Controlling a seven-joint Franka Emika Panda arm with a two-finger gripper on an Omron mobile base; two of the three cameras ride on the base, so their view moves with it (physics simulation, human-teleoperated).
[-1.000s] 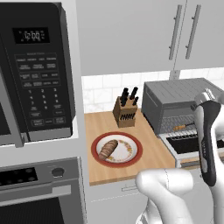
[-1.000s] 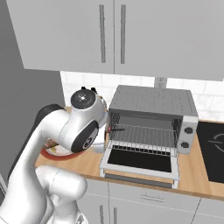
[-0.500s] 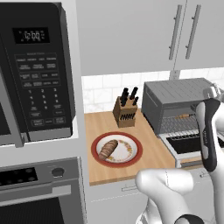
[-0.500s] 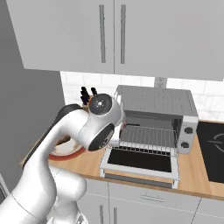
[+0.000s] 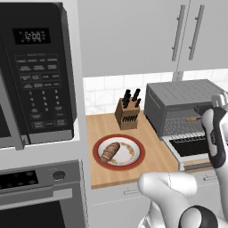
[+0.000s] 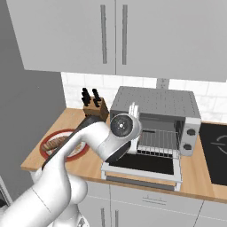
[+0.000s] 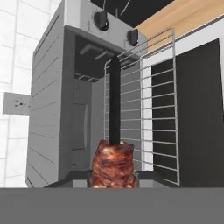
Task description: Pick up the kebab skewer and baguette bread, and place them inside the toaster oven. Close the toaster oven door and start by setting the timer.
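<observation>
We are holding the skewer [image 7: 113,144] at the mouth of the open oven [image 6: 155,106].

The oven is sitting at the counter's [image 5: 107,127] back right corner, its door [image 6: 144,165] lying folded down flat. The loaf [image 5: 110,152] is resting on the plate [image 5: 133,162] mid-counter. Our gripper [image 7: 113,175] is clenched on the skewer's meat end, its stick pointing into the oven over the rack [image 7: 155,109].

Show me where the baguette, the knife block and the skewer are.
baguette [image 5: 110,152], left base view, middle of loaf.
knife block [image 5: 128,116], left base view, wooden front.
skewer [image 7: 112,164], hand view, meat chunk.
</observation>
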